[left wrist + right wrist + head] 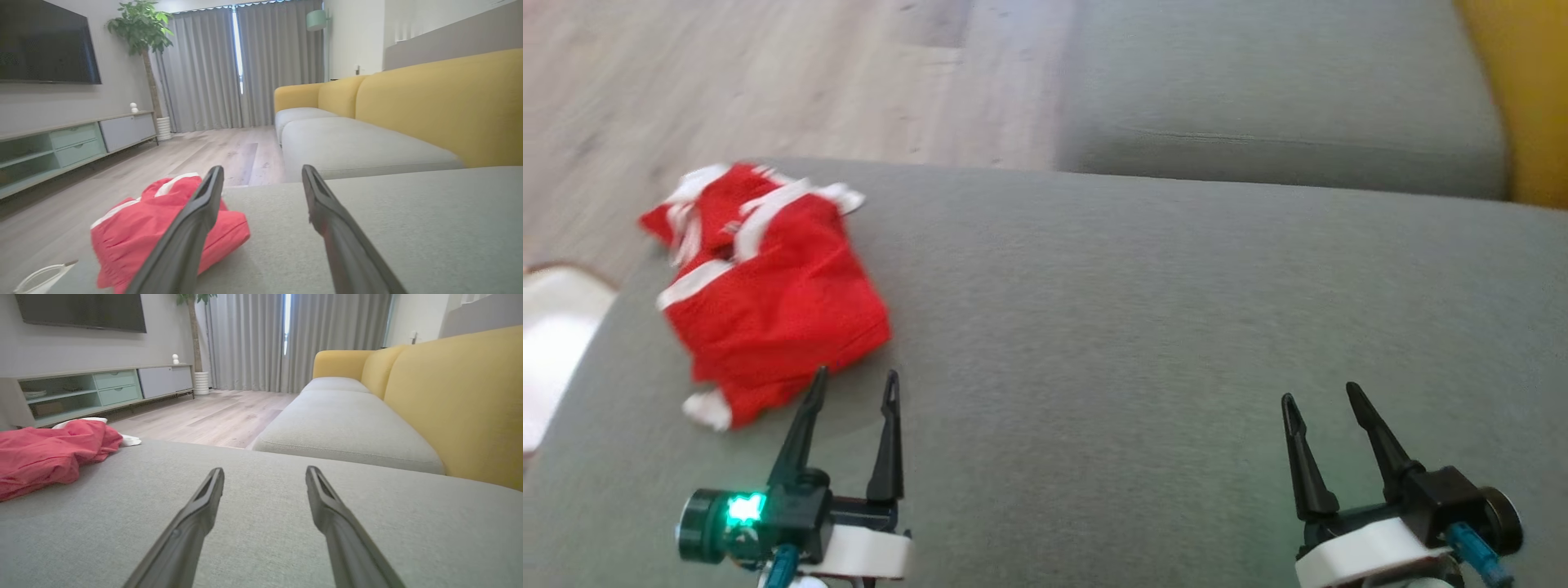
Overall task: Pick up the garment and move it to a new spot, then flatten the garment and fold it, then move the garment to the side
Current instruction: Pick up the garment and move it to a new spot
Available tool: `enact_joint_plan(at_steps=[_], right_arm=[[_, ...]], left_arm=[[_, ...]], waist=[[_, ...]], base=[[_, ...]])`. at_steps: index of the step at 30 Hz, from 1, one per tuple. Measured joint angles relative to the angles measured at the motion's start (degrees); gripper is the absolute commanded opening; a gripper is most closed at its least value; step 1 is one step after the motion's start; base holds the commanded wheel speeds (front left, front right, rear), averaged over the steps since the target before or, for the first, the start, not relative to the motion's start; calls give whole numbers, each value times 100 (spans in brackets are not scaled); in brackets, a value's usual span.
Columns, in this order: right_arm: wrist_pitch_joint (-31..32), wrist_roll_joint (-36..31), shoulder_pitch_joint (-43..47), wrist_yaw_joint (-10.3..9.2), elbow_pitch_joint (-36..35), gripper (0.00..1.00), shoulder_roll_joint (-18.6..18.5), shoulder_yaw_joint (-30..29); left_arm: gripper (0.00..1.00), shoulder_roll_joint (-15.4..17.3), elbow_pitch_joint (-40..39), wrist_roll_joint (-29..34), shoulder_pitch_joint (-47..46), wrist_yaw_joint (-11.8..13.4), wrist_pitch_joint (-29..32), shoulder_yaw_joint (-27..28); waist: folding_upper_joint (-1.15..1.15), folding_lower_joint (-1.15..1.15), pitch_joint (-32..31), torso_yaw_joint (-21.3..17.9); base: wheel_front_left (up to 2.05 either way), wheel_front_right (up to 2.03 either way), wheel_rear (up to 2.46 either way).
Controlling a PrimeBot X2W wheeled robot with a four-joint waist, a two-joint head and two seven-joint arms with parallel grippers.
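Left pincer [856, 374] released, empty, just beside garment [768, 294] | right pincer [1321, 394] released, well apart | garment bunched at left edge of grey cushion [1135, 327] | likely light, soft, limp: pinch a thick fold

The red garment [768, 294] with white trim lay folded in a rumpled bundle at the grey cushion's [1135, 327] left edge.

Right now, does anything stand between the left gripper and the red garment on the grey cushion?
Nothing visible does. The left gripper, open, points at the near edge of the red garment, which lies at the left end of the grey cushion. One fingertip is at its hem; I cannot tell if it touches.
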Motion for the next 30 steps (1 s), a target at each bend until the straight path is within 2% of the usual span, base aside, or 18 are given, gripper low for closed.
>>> enact_joint_plan(at_steps=[5, 6, 12, 16, 21, 24, 27, 30], right_arm=[[0, 63, -4, 0, 1, 100, -1, 0], [0, 76, -4, 0, 2, 100, -1, -11], [0, 18, -6, 0, 1, 100, 0, -13], [0, -67, -12, 0, -2, 100, 0, -23], [0, -233, -34, 0, -19, 100, 0, -26], [0, -485, -98, 0, -75, 100, -19, -31], [0, -582, -268, 0, -88, 100, -190, -31], [0, -615, -523, 0, -126, 100, -417, -52]], left_arm=[[100, 73, -7, 113, 2, 121, 0, 118], [100, 90, -9, 119, 2, 157, -1, 143], [100, 96, -38, 115, 9, 255, -5, 290], [100, 109, -68, 103, 19, 314, -5, 378], [100, 194, -148, 105, -77, 344, -5, 464], [100, 309, -90, 10, -420, 197, -8, 582], [100, 330, 276, -277, -1108, -45, -16, 802], [100, 324, 735, -670, -1898, -447, -23, 1034]], waist=[[0, 0, 67, 528], [0, 0, 96, 745], [0, 0, 187, 1317], [0, 0, 264, 1539], [0, 0, 470, 1587], [0, 0, 710, 1559], [0, 1, 1018, 1511], [0, 2, 1357, 1447]], base=[[0, 0, 0], [0, 0, 0], [0, 0, 0], [0, 0, 0], [0, 0, 0], [0, 0, 0], [0, 0, 0], [0, 0, 0]])
